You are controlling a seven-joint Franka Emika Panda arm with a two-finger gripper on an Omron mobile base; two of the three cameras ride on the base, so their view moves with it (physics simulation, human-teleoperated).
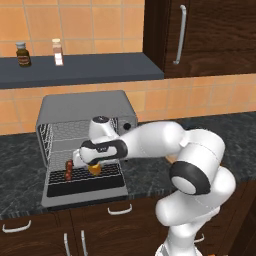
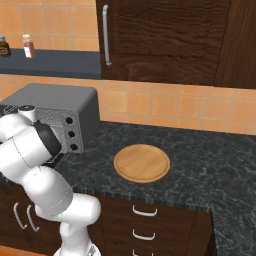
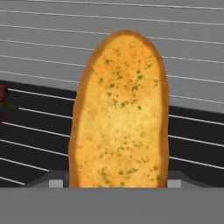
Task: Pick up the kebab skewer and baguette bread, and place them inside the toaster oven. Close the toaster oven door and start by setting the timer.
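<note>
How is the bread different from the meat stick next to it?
The baguette bread is golden yellow with green flecks; the kebab skewer is dark red and brown. The bread is one broad, smooth piece; the skewer is thin and made of little chunks. The bread sits under the gripper; the skewer lies beside it. Both are at the open toaster oven.

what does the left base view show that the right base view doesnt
Left base view: the toaster oven door dropped open, the wire rack inside, the kebab skewer on the rack by the door, and the baguette bread under the gripper.

Right base view: the round wooden plate on the counter, bare, and the oven's black knobs down its side.

Both: the grey toaster oven, the arm reaching toward it, the dark upper cabinet, and two small bottles on the shelf.
</note>
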